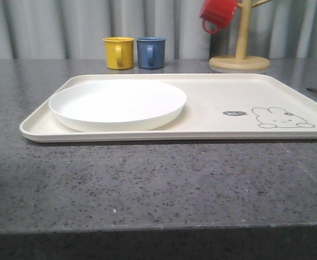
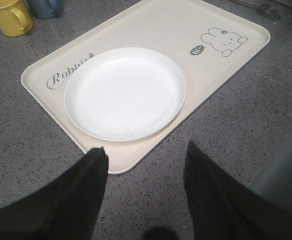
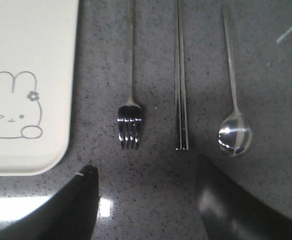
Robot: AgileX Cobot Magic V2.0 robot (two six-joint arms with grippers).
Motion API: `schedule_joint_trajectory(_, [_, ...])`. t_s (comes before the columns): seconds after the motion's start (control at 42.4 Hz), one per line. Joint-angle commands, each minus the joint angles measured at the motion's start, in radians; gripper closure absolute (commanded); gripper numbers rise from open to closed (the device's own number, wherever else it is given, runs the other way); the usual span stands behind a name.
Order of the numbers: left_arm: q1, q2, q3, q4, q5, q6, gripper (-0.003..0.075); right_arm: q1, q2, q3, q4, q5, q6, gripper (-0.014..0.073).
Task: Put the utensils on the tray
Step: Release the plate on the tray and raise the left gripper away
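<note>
1. fork (image 3: pixel 130 131), pair of chopsticks and spoon (image 3: pixel 235 136) lie parallel on the table (image 3: pixel 150 180) beside the tray (image 3: pixel 31 85), none touching it.
2. my right end effector (image 3: pixel 146 200) hangs above them, fingers apart.
3. thin, stiff, slippery steel lying flat: i'd pinch the fork mid-handle.

white plate (image 1: pixel 117 104) sits on the cream tray's (image 1: pixel 212 103) left half; fork (image 3: pixel 130 125), chopsticks (image 3: pixel 181 100) and spoon (image 3: pixel 235 135) lie parallel on the bench beside the tray.
</note>
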Motion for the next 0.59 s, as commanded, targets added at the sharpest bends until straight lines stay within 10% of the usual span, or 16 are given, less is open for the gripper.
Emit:
schedule_joint_trajectory(0.0, [-0.007,-0.003,-0.025,-0.005,-0.072,-0.013,0.0366,-0.016,0.111,-0.118,0.035,0.067,-0.05,0.0137])
schedule_joint_trajectory(0.566, [-0.007,-0.003,-0.025,-0.005,-0.072,-0.013,0.0366,-0.016,0.531,-0.321,0.092,0.042,-0.121,0.0137])
